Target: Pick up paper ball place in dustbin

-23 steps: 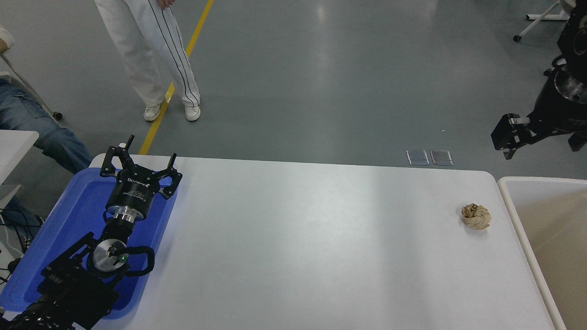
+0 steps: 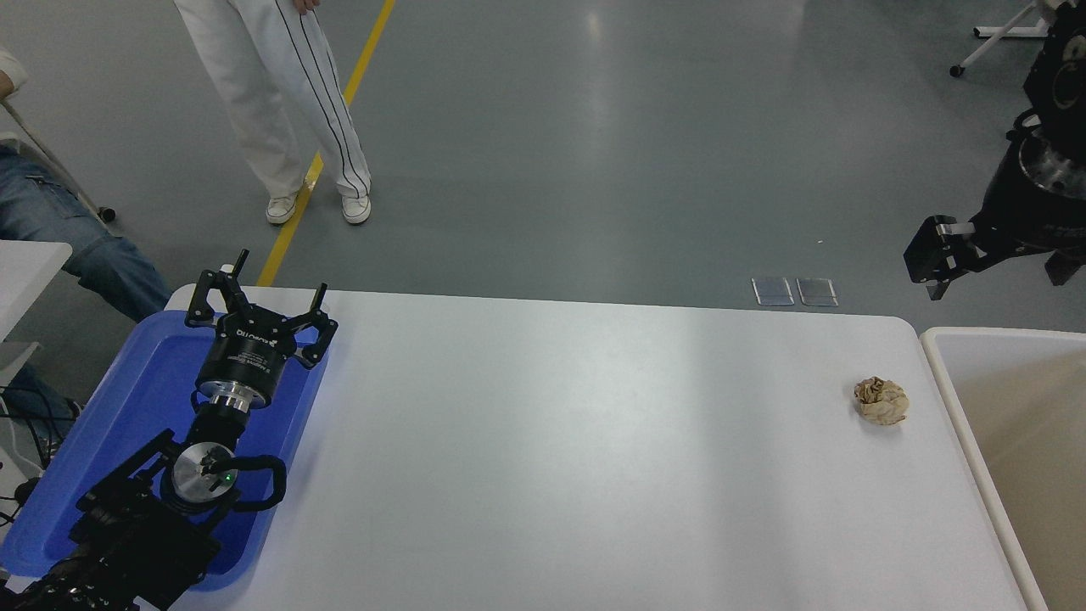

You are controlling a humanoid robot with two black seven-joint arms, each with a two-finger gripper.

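The paper ball (image 2: 881, 400), a crumpled tan wad, lies on the white table (image 2: 543, 441) near its right edge. Just right of it stands the dustbin (image 2: 950, 373), a cream-white bin with a beige inside, cut off by the picture's right edge. My right gripper (image 2: 929, 259) hangs beyond the table's far right corner, well above and behind the ball, touching nothing. At the lower left, my left gripper (image 2: 259, 293) is parked open over the blue tray, with nothing in it.
A shallow blue tray (image 2: 127, 407) sits on the table's left end under the left arm. One person in white trousers (image 2: 280, 102) stands on the floor beyond the table, and another in jeans (image 2: 76, 238) sits at the far left.
The right arm has barely moved. The ball and the left arm have not moved.
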